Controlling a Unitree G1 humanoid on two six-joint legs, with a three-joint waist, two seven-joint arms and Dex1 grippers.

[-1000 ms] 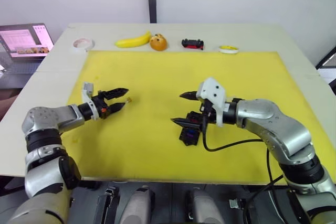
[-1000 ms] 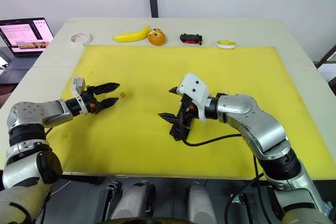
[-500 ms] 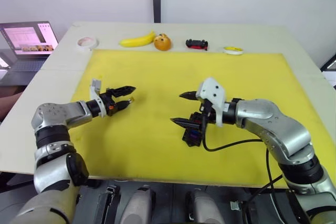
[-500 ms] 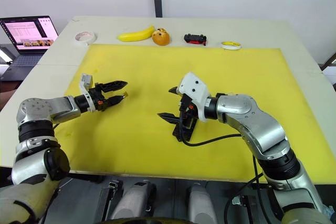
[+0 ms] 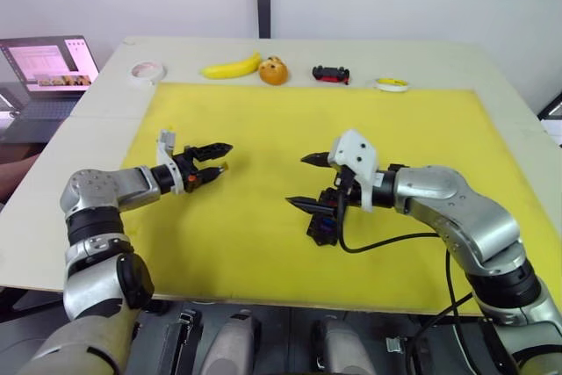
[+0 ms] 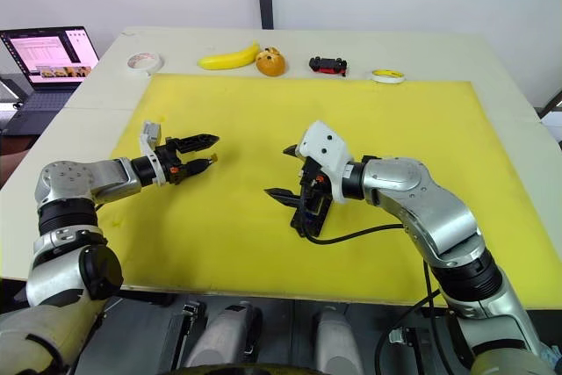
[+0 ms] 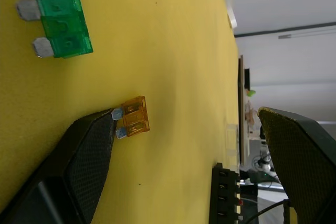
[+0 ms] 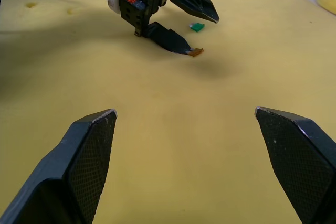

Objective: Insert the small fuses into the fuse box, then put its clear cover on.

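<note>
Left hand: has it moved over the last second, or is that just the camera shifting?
Yes. Judged against the fuse box, the left hand has crept toward it across the yellow mat, still open, one finger touching the brown fuse.

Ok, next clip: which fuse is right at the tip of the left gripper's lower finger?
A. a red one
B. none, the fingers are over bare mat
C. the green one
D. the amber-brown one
D: in the left wrist view the amber-brown fuse lies with its metal prongs at the tip of one finger of the open left gripper, while the green fuse lies apart on the yellow mat.
</note>
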